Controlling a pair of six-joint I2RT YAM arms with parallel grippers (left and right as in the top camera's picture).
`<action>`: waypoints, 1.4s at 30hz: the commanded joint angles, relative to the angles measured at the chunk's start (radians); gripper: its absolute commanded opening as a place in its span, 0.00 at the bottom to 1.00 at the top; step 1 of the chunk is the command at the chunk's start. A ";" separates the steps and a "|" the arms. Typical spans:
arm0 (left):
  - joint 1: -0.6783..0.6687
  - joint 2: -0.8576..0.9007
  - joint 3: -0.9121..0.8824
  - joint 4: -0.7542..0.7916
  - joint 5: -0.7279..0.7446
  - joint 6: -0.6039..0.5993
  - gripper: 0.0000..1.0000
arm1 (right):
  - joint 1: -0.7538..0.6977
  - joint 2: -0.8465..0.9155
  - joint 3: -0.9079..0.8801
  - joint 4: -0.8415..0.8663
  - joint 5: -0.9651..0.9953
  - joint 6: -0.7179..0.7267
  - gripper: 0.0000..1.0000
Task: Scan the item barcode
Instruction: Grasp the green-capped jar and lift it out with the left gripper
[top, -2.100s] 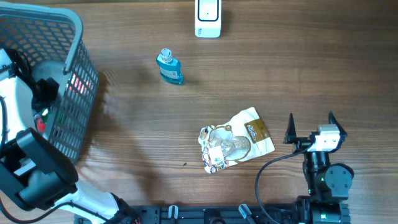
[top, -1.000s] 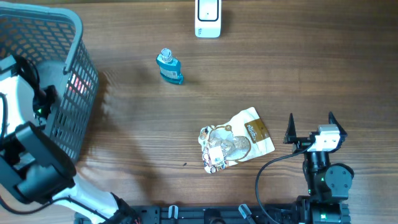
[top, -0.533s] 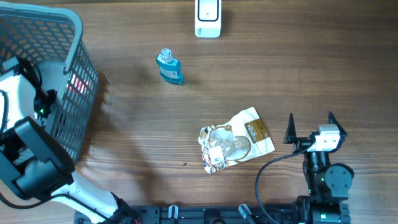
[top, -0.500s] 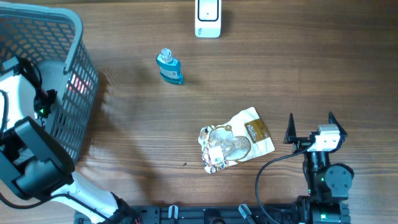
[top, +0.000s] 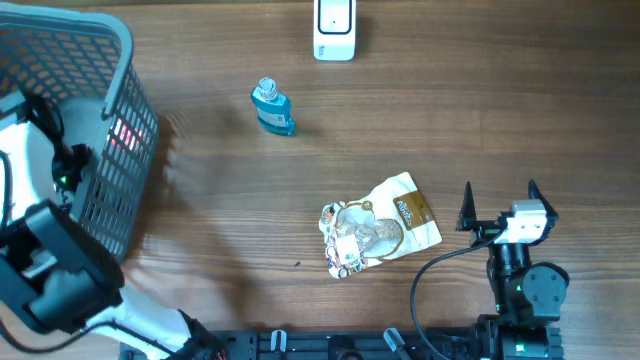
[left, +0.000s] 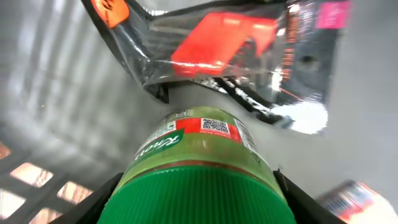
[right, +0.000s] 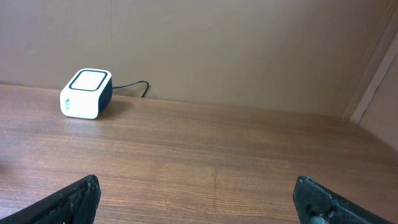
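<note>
In the left wrist view a jar (left: 199, 134) with a ribbed green lid and a red and green label fills the lower middle. My left gripper (left: 196, 194) is opening around it, one black finger (left: 102, 194) at each side of the lid. From overhead, the left arm (top: 62, 165) reaches down into the grey basket (top: 120, 60), and the jar is hidden there. The white scanner (top: 334, 28) stands at the table's far edge and shows again as the scanner (right: 86, 94). My right gripper (top: 500, 205) rests open at the near right, and that gripper (right: 205, 199) holds nothing.
A shiny silver pouch with red print (left: 224, 50) lies behind the jar inside the basket. On the table are a small blue bottle (top: 271, 108) and a crumpled snack pouch (top: 380, 235). Bare wood lies between the basket and the scanner.
The left arm has shifted slightly inside the basket and its jaws have narrowed. The right arm and the things on the table have not moved.
</note>
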 joint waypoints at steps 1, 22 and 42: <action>0.006 -0.140 0.007 -0.008 -0.005 0.016 0.60 | -0.004 0.000 -0.001 0.002 -0.016 -0.010 1.00; 0.006 -0.643 0.120 -0.007 0.034 0.043 0.63 | -0.004 0.000 -0.001 0.002 -0.016 -0.010 1.00; -0.260 -0.699 0.127 0.102 0.401 0.277 0.64 | -0.004 0.000 -0.001 0.002 -0.016 -0.011 1.00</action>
